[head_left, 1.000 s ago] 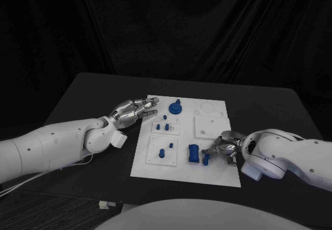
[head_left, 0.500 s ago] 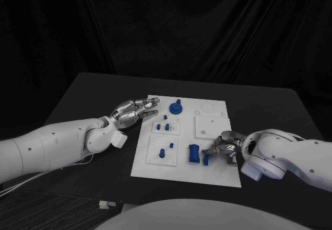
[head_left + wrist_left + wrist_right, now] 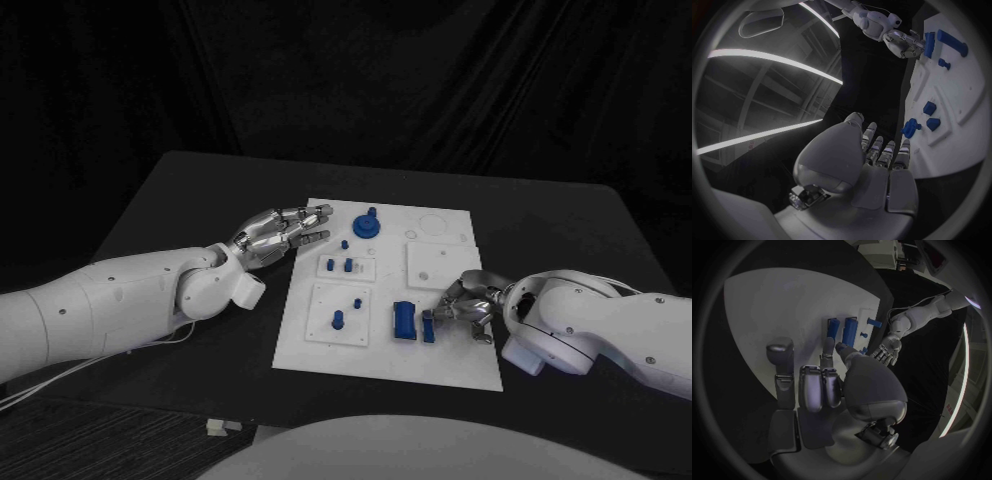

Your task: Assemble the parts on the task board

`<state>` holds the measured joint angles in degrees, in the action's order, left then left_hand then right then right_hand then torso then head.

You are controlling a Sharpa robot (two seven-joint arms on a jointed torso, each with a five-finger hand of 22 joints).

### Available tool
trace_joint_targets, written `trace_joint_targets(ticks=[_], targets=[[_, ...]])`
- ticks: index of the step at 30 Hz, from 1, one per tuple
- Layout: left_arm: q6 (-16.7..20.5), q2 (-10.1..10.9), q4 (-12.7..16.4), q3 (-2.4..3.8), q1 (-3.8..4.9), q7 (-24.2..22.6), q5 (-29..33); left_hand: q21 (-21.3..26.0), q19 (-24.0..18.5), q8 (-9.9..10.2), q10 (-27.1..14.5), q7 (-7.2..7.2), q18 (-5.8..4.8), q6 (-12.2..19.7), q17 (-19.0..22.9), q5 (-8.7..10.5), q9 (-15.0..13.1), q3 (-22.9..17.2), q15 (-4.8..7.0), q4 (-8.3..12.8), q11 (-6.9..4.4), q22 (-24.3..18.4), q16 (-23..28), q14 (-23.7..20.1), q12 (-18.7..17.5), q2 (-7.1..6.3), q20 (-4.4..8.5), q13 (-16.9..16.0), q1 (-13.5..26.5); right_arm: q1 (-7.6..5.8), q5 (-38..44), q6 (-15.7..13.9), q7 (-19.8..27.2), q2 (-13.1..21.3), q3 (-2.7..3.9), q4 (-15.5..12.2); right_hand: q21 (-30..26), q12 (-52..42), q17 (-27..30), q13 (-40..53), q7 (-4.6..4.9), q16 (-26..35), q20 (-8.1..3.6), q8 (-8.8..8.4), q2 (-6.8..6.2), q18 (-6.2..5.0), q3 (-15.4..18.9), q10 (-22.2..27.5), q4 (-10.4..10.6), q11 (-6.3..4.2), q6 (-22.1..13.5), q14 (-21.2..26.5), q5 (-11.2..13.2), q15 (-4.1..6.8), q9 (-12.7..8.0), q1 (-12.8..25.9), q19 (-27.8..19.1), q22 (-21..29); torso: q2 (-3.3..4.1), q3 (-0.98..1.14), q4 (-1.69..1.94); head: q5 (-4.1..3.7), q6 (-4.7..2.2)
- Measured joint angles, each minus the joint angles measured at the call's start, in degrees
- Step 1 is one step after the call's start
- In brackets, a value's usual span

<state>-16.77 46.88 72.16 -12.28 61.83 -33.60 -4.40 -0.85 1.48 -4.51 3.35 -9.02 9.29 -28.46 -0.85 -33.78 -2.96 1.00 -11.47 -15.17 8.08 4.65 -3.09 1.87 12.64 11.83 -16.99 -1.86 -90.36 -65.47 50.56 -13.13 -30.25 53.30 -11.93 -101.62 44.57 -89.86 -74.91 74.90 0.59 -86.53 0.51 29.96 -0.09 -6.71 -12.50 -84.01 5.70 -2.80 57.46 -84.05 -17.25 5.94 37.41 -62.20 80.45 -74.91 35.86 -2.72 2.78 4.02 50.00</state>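
The white task board (image 3: 450, 360) lies in the middle of the black table. On it are a round blue knob (image 3: 366, 226), a pair of small blue pegs (image 3: 339, 265), a single peg (image 3: 339, 319), a blue block (image 3: 404, 321) and a narrow blue piece (image 3: 427, 331). My right hand (image 3: 464, 306) is low over the board's right side. Its thumb and a finger pinch the narrow blue piece (image 3: 831, 329), which sits beside the block (image 3: 850, 330). My left hand (image 3: 280, 231) hovers at the board's left edge with its fingers apart, holding nothing. The left wrist view shows the right hand (image 3: 902, 42) at the narrow piece (image 3: 929, 44).
A raised white square plate sits on the board's right half, with round outlines (image 3: 433, 224) near its far edge. A small pale object (image 3: 219, 428) lies on the floor beyond the table's near edge. Bare black table surrounds the board.
My right hand has shifted very slightly at the narrow blue piece. The left hand and the other parts have not moved.
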Motion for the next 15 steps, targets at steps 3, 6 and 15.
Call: trace_joint_targets(ticks=[3, 6, 15], targets=[[-0.02, 0.01, 0.0, 0.0, -0.01, 0.02, 0.0, 0.0, 0.0, 0.0, 0.0, 0.0, 0.0, 0.0, 0.0, 0.0, 0.0, 0.0, 0.0, 0.0, 0.0, 0.0, 0.0, 0.0, 0.0, 0.0, 0.0, 0.0, 0.0, 0.0, 0.33, -0.6, 0.4, 0.0, 0.0, -0.03, 0.0, 0.0, 0.0, 0.0, 0.16, 0.0, 0.0, 0.0, -0.31, 0.0, 0.22, 0.0, 0.43, 0.0, -0.27, 0.0, 0.87, 0.0, 0.24, 0.31, 0.0, 0.0, 0.01, 0.0, 0.0, 0.06, 0.0], [-0.04, 0.02, 0.0, 0.0, -0.02, 0.03, 0.0, 0.0, 0.0, 0.0, 0.0, 0.0, 0.0, 0.0, 0.0, 0.0, 0.0, 0.0, 0.0, 0.0, 0.0, 0.0, 0.0, 0.0, 0.0, 0.0, 0.0, 0.0, 0.0, 0.0, 0.57, -1.31, 0.9, 0.07, 0.0, -0.12, 0.0, 0.0, 0.0, 0.0, 0.16, 0.0, 0.0, 0.0, -0.46, 0.0, 0.4, 0.0, 0.71, 0.0, -0.27, 0.0, 1.62, 0.0, 0.45, 0.46, 0.0, 0.0, 0.01, 0.0, 0.0, 0.07, 0.0], [-0.07, 0.02, -0.04, 0.0, -0.05, 0.05, 0.0, 0.0, 0.0, 0.0, 0.0, 0.0, 0.0, 0.0, 0.0, 0.0, 0.0, -0.05, 0.0, -0.02, 0.0, 0.01, 0.0, 0.0, 0.0, 0.0, 0.0, 0.0, 0.0, 0.01, 2.52, -4.47, 6.26, 1.37, 0.0, -1.19, 3.54, 0.0, 0.0, 0.0, 0.16, -1.26, -0.31, 0.57, -1.24, 0.0, 1.44, 0.0, 1.76, 0.0, -0.27, 0.0, 2.85, 0.0, 1.27, 1.18, 0.96, 0.01, -0.01, 0.01, 0.0, 0.04, 0.0]])
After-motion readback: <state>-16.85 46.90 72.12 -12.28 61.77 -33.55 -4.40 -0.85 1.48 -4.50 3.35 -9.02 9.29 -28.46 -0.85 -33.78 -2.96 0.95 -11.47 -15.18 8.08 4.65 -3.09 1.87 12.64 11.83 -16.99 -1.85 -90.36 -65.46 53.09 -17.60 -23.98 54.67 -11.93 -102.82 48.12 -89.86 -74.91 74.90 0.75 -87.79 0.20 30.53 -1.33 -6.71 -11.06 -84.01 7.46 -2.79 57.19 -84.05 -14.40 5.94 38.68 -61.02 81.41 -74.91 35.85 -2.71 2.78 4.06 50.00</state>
